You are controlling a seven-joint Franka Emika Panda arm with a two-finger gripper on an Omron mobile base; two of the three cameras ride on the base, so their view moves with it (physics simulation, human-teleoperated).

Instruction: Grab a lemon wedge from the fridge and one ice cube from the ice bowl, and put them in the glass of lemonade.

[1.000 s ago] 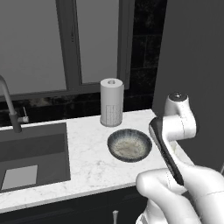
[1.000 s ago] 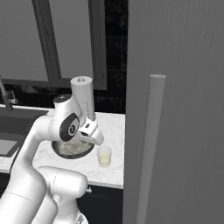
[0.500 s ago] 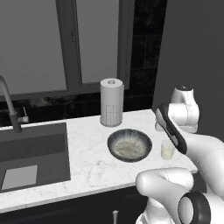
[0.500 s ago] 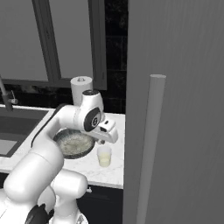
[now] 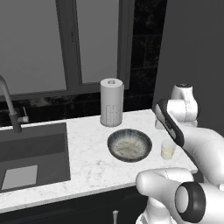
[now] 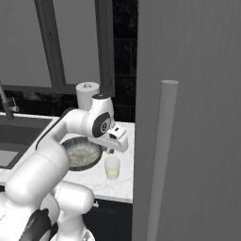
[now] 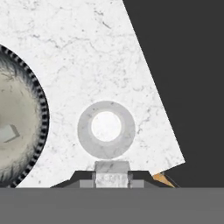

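I have the gripper [image 7: 112, 174] nipped shut on a small pale, frosted block that I take for the ice cube [image 7: 112, 168], hanging nearly over the glass of lemonade [image 7: 106, 129]. To do this well, I should centre the cube over that round clear rim before releasing. The speckled, dark-rimmed ice bowl [image 7: 43, 118] sits just beside it on white veined marble counter [image 7: 100, 57].

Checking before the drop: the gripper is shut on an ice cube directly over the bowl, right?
Not over the bowl. The hand view shows the gripper, shut on the ice cube, beside the glass of lemonade, with the bowl off to one side.
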